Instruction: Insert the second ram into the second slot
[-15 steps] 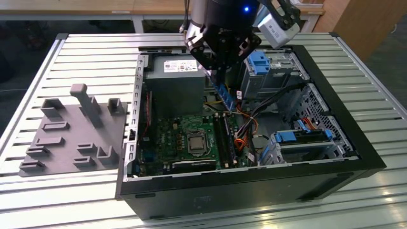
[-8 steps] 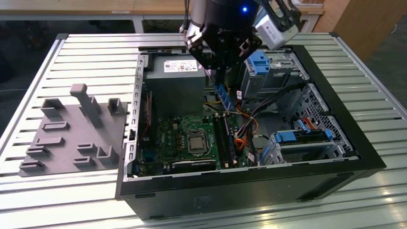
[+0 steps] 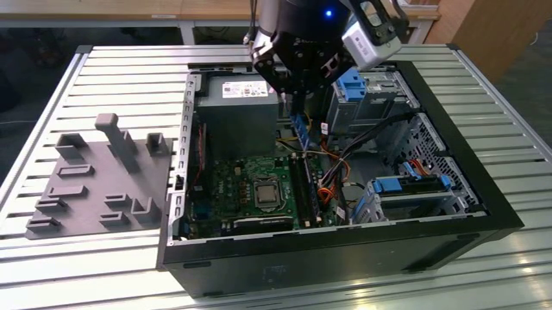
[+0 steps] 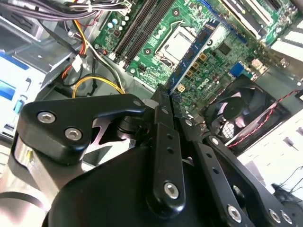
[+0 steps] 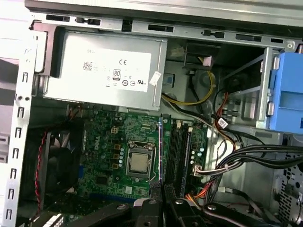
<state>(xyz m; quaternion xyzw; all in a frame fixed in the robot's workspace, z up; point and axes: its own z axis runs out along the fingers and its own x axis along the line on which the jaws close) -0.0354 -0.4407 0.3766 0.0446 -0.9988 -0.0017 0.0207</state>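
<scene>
I've got the gripper (image 3: 293, 95) at upper centre of the exterior view. Its fingers are pinched narrow on the blue memory stick (image 3: 299, 132). The stick hangs on edge above the green motherboard (image 3: 250, 187) inside the open computer case (image 3: 466, 187), just beside the black slots (image 3: 304, 184) (not seated). The second wrist view shows the stick (image 4: 196, 52) sticking out over the board.

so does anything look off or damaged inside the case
Nothing stands out. The gripper holds the ram on edge above the slots, roughly in line with them, and nothing on the motherboard looks bent or broken.
</scene>
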